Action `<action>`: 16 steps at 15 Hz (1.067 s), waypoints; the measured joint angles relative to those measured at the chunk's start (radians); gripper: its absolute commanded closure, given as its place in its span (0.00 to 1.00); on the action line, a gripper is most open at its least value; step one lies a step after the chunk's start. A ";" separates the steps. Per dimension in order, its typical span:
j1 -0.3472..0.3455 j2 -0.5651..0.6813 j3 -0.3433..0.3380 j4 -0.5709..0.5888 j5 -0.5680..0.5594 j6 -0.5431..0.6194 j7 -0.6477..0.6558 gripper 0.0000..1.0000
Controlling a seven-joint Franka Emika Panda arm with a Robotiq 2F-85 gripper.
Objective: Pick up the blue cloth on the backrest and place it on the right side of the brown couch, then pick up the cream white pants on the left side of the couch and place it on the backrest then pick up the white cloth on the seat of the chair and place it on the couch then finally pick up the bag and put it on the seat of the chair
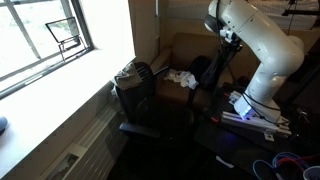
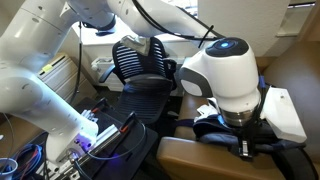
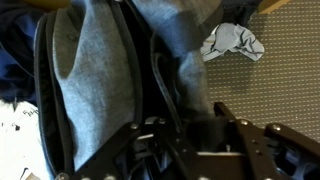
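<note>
Down low with the claw (image 3: 190,130), right on the bag (image 3: 95,80), among its black straps (image 3: 150,80). Hard to tell if clenched or loose. On the brown couch (image 3: 290,90) with that bag, next to a crumpled white cloth (image 3: 232,42). Near the couch, the black chair (image 2: 135,60).

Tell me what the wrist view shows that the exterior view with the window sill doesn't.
Only the wrist view: grey fabric crossed by dark straps, close in front of the gripper. That exterior view but not the wrist view: the window, the black office chair and the white robot arm. Both: the crumpled white cloth lying on the brown couch.
</note>
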 measured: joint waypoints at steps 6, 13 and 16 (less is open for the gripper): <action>0.010 0.026 -0.069 0.024 -0.019 -0.138 0.000 0.96; 0.113 -0.191 -0.202 0.015 -0.126 -0.049 -0.072 0.96; 0.237 -0.328 -0.304 -0.045 -0.345 -0.024 -0.121 0.96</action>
